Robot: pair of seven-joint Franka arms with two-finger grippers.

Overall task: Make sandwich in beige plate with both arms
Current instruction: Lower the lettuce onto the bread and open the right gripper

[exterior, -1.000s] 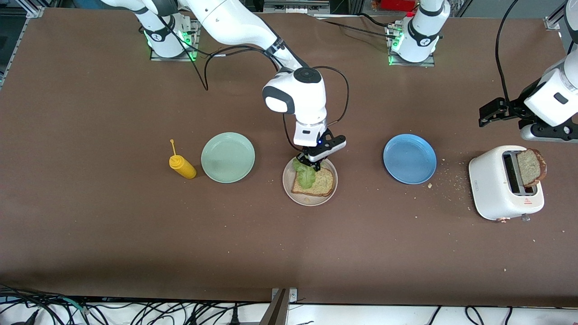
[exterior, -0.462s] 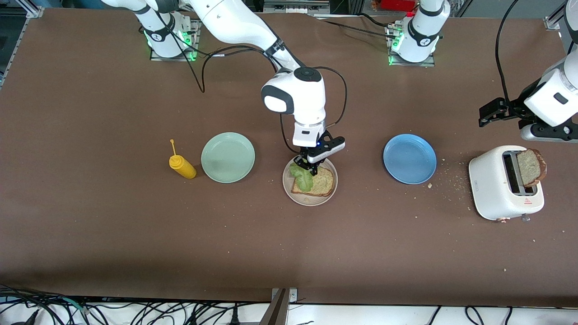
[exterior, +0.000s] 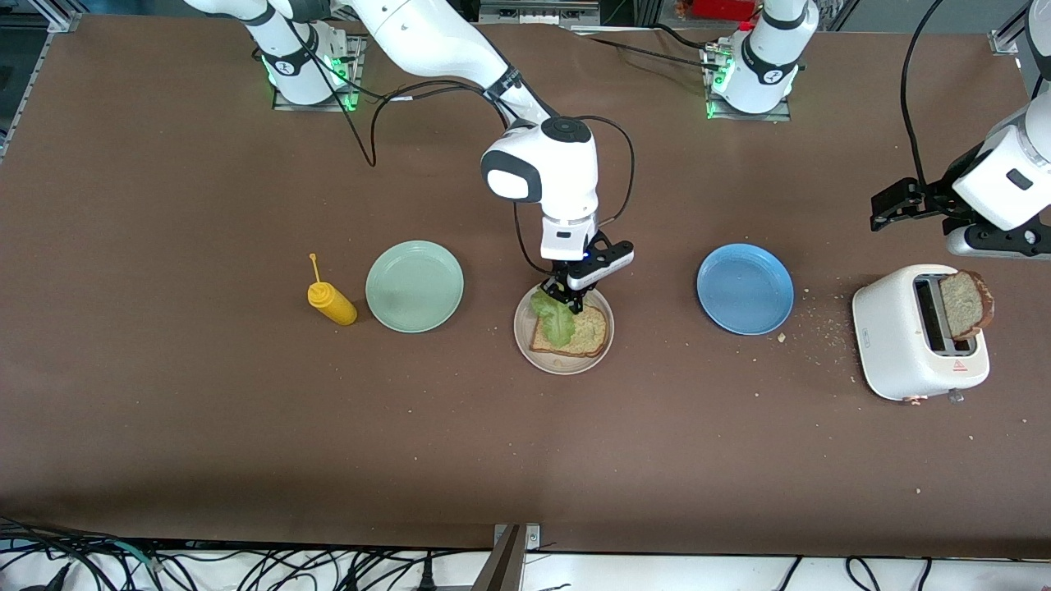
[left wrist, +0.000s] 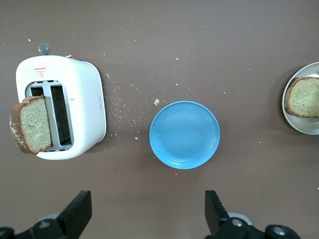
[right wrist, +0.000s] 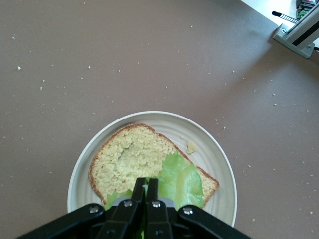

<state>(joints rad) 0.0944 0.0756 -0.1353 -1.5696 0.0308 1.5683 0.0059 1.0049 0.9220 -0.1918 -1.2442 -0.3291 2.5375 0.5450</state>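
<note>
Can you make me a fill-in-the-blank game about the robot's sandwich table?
1. The right gripper, shut on the lettuce leaf, is over the ____ plate.
2. The second bread slice sticks out of the white ____.
3. The yellow bottle stands beside the ____ plate.
4. The left gripper, open, waits above the table near the ____ plate.

Missing words: beige; toaster; mint-green; blue

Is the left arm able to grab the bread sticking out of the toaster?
Probably yes. The left gripper hangs open, holding nothing, over bare table near the toaster. The bread slice stands up out of its slot, with nothing over it or between it and the jaws.
</note>
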